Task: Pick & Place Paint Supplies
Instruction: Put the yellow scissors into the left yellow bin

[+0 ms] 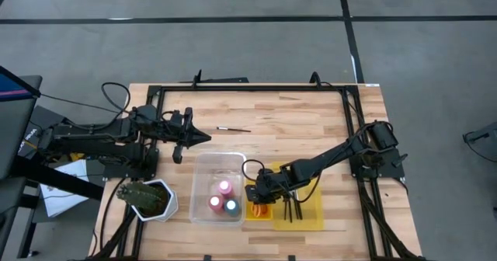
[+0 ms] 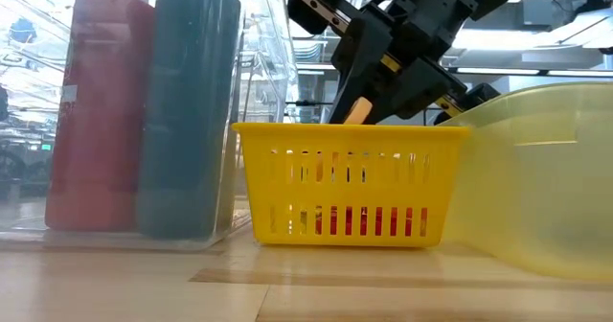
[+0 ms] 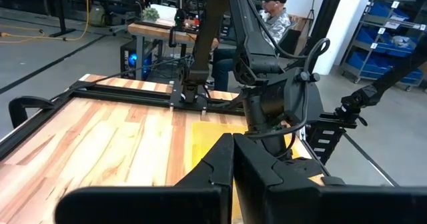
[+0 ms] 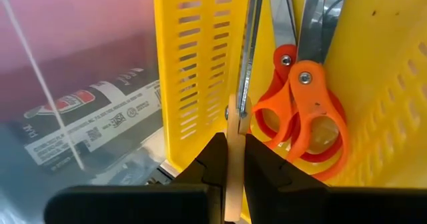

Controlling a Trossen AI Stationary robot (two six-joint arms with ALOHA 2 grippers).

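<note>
High view: right gripper (image 1: 265, 189) sits over the yellow basket (image 1: 258, 210), just beside the clear bin (image 1: 203, 165) holding three paint bottles (image 1: 224, 188). One brush (image 1: 233, 129) lies apart from the basket, near the left gripper (image 1: 203, 137), which waits clenched, holding nothing.

Low view: a pale stick (image 2: 357, 109) angles down toward the basket rim.

Right wrist view: fingers pinch that stick, probably a bladed tool's handle, over the basket's wall; scissors (image 4: 301, 111) lie inside. Likely about to drop it among them.

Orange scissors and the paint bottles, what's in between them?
The yellow basket's slotted wall, then the clear bin's side. Right wrist view: orange scissors inside the basket, paint bottles beyond its wall.
</note>
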